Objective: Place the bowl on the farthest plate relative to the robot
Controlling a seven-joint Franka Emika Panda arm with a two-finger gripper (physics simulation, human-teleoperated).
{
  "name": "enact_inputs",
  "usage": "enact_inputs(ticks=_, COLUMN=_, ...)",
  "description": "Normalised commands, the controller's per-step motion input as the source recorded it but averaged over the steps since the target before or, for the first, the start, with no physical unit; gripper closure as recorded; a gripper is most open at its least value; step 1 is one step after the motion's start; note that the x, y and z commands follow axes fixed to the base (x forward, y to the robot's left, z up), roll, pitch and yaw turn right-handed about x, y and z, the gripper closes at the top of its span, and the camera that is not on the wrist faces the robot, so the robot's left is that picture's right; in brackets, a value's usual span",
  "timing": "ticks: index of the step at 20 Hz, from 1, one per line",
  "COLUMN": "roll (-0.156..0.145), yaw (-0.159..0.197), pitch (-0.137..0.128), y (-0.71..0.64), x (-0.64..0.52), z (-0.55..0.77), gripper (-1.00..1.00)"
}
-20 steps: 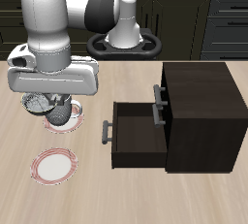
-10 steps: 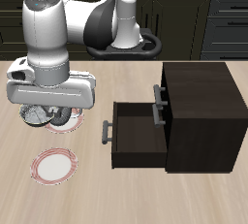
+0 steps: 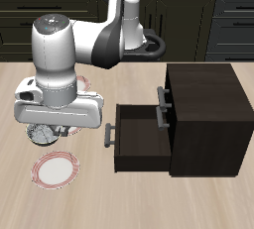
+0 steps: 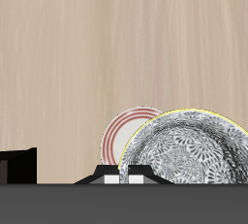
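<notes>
My gripper [image 3: 46, 132] is shut on the rim of the small grey-white patterned bowl [image 3: 40, 136] and holds it just above the table. The bowl fills much of the wrist view [image 4: 190, 152]. The plate nearest the table's front edge [image 3: 55, 170], white with a pink-red ringed rim, lies just in front of and below the bowl. A pink-rimmed plate [image 4: 122, 136] also shows in the wrist view, partly behind the bowl; I cannot tell which of the three it is. Two other plates show partly in the exterior view, one just below my hand and one farther back behind the arm.
A dark cabinet [image 3: 203, 99] stands beside the plates, its drawer [image 3: 139, 134] pulled open toward them, handle [image 3: 106, 134] sticking out. A dark round disc [image 3: 156, 43] lies at the back near the robot's base.
My gripper has carried the bowl toward the table's front edge, off the middle plate and closer to the front plate. The arm has stretched forward.
</notes>
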Motion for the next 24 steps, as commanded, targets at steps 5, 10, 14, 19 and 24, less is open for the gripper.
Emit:
enact_inputs(ticks=5, roll=0.024, yaw=0.020, pitch=-0.004, y=0.23, x=0.04, z=-0.14, gripper=1.00)
enact_inputs(ticks=10, roll=0.010, yaw=-0.001, pitch=-0.017, y=0.08, x=0.06, z=-0.19, gripper=1.00)
enact_inputs(ticks=14, roll=0.001, yaw=0.014, pitch=-0.011, y=0.03, x=-0.01, z=-0.22, gripper=1.00)
enact_inputs(ticks=19, roll=0.000, yaw=0.008, pitch=0.013, y=-0.03, x=-0.02, z=-0.33, gripper=1.00)
enact_inputs(ticks=24, roll=-0.029, yaw=0.002, pitch=0.011, y=-0.10, x=0.06, z=-0.17, gripper=1.00)
